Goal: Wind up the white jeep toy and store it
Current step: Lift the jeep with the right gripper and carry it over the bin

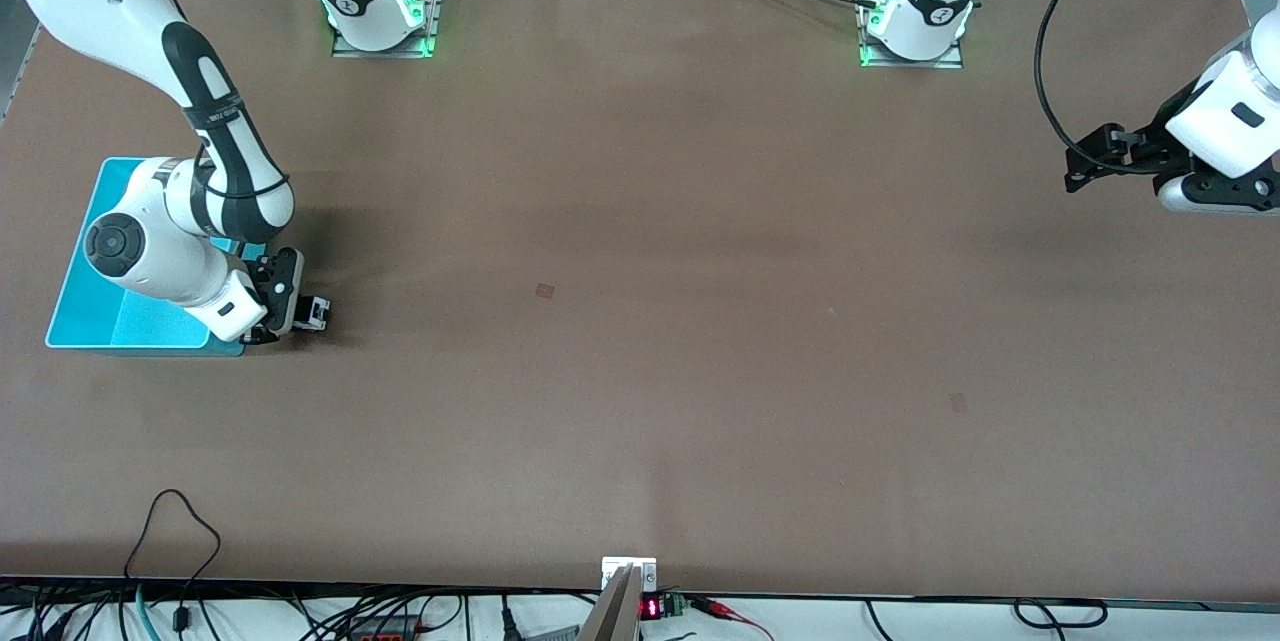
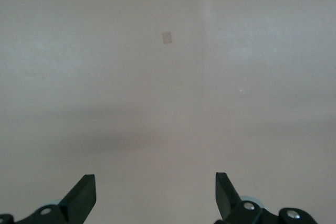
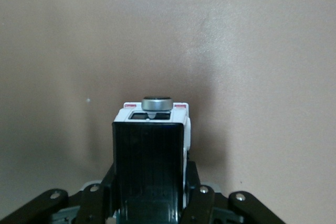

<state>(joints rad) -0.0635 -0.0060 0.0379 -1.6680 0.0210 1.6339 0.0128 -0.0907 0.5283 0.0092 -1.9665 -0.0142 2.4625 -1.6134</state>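
The white jeep toy (image 1: 319, 311) is a tiny boxy car with a black roof, down at the table surface beside the turquoise bin (image 1: 120, 326), toward the right arm's end. My right gripper (image 1: 305, 314) is shut on it, one finger on each side. In the right wrist view the jeep toy (image 3: 151, 145) fills the space between the fingers of the right gripper (image 3: 151, 195), with its spare wheel at the end away from the wrist. My left gripper (image 1: 1085, 161) waits open over the left arm's end of the table. Nothing lies between the left gripper's (image 2: 156, 192) fingers.
A small square mark (image 1: 545, 291) sits on the brown table near the middle and shows as the mark (image 2: 167, 37) in the left wrist view. A small device (image 1: 628, 576) and cables (image 1: 170, 541) line the table edge nearest the camera. Both arm bases stand along the farthest edge.
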